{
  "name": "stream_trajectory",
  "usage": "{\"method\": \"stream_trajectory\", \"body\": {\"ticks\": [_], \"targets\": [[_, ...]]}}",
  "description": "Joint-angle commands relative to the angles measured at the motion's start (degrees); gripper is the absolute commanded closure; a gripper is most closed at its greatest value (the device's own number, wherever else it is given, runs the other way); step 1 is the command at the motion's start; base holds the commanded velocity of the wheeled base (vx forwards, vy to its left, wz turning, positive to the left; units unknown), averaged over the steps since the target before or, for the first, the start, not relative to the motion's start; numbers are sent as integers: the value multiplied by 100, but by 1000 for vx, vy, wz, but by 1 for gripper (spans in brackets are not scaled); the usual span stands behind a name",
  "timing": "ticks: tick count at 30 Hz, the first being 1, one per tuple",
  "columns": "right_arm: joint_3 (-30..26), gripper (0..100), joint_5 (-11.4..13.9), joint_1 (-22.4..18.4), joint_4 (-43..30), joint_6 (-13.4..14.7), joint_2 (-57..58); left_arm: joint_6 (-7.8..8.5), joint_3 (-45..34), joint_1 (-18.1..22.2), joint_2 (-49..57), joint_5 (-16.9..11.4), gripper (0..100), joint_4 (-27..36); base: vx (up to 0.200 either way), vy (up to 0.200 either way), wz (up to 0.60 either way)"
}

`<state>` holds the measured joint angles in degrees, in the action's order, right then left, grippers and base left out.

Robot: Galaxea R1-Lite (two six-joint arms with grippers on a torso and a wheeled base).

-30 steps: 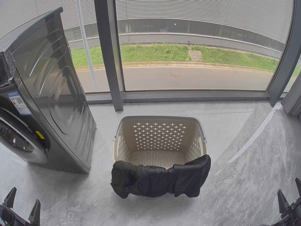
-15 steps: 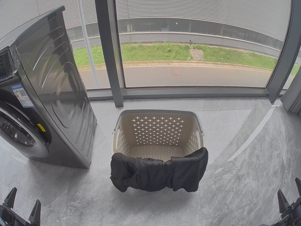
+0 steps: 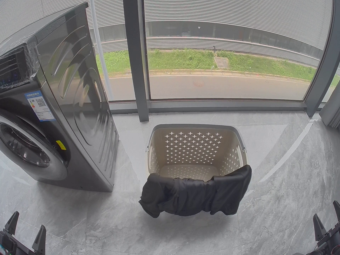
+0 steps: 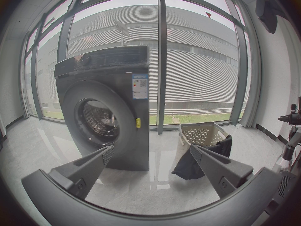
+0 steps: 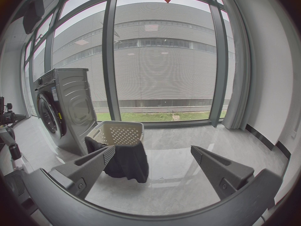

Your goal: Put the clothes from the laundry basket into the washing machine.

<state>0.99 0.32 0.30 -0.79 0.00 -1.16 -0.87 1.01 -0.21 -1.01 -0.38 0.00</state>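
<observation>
A cream laundry basket [image 3: 196, 131] [image 4: 200, 132] [image 5: 116, 131] stands on the grey floor before the window. A black garment [image 3: 196, 195] [image 4: 191, 165] [image 5: 128, 160] hangs over its near rim, partly outside. The dark grey washing machine [image 3: 74, 100] [image 4: 106, 110] [image 5: 67, 107] stands to the basket's left, its round door opening [image 3: 24, 149] [image 4: 98, 121] showing the drum. My left gripper [image 3: 25, 229] [image 4: 152, 151] is open at the near left, well short of the machine. My right gripper [image 3: 327, 218] [image 5: 152, 153] is open at the near right, far from the basket.
A floor-to-ceiling window with a dark pillar [image 3: 136, 50] runs behind the basket and machine. A curtain [image 3: 331, 114] hangs at the far right. Bare marble floor [image 3: 106, 216] lies between me and the basket.
The whole head view has shifted: basket and washing machine now sit further right in the picture, so the camera has moved left. Both grippers stay in the same corners, still open.
</observation>
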Motion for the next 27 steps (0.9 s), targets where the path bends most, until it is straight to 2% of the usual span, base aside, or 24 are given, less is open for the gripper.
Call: {"method": "stream_trajectory", "body": {"ticks": [1,27], "targets": [[-64,0,3,5,0,0,2,-1,-101,3,92,3,0,0,0,200,0],[-64,0,3,5,0,0,2,-1,-101,12,92,3,0,0,0,200,0]]}}
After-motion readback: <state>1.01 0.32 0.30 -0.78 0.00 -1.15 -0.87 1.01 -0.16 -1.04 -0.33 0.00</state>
